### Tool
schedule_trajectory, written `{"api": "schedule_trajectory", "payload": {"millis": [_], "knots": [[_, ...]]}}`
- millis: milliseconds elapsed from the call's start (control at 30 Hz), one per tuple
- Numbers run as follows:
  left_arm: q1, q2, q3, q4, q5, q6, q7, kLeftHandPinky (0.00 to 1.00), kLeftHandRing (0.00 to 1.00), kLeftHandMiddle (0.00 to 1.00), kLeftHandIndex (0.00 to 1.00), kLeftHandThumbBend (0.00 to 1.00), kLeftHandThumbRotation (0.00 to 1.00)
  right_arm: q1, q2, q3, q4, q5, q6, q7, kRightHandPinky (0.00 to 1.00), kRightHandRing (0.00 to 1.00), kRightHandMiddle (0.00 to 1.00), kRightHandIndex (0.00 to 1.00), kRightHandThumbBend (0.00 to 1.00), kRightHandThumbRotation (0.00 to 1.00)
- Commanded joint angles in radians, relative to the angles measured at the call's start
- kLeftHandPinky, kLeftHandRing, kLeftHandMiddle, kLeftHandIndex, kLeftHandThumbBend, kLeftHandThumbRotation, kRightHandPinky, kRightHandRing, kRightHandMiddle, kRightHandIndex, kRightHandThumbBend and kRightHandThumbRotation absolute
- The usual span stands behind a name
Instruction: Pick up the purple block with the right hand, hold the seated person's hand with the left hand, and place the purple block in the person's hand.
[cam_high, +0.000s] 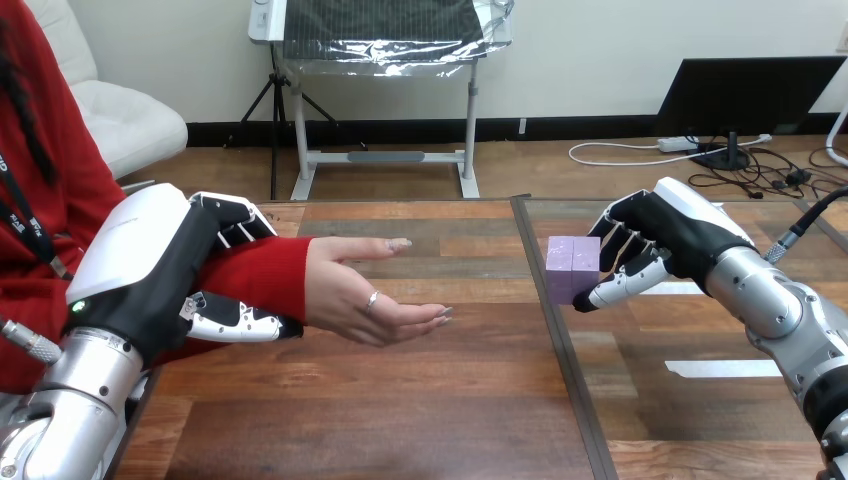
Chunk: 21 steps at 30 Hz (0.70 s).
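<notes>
The purple block (572, 268) is off the table at centre right, pinched between the thumb and fingers of my right hand (655, 237). At the left, the person's hand (360, 292) is held on its side over the table, fingers pointing right toward the block, with nothing in it. My left hand (165, 265) is curled round the person's forearm at the red sleeve (258, 280), thumb below and fingers over the top. A gap of table separates the block from the person's fingertips.
The wooden table (420, 400) has a dark seam (565, 340) running front to back just under the block. Pale tape strips (722, 368) lie on the right part of the table.
</notes>
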Motion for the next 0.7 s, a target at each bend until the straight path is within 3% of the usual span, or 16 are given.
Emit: {"api": "schedule_trajectory", "payload": {"millis": [0,500,667], "knots": [[-0.071,-0.010,0.022,-0.075,-0.017,-0.023,0.025,0.37,0.41,0.45,0.45,0.85,0.00,-0.077,-0.002,-0.023,-0.040,0.016,-0.024,0.000,0.45,0.47,0.49,0.48,0.82,0.00],[-0.063,-0.008,0.025,-0.064,-0.014,-0.029,0.031,0.37,0.42,0.46,0.46,0.84,0.00,-0.065,0.000,-0.036,-0.064,0.039,-0.021,0.024,0.45,0.47,0.49,0.49,0.81,0.00],[-0.063,-0.009,0.023,-0.056,-0.013,-0.037,0.037,0.38,0.42,0.46,0.46,0.84,0.00,-0.054,-0.002,-0.042,-0.078,0.052,-0.052,0.034,0.44,0.46,0.48,0.48,0.81,0.00]]}}
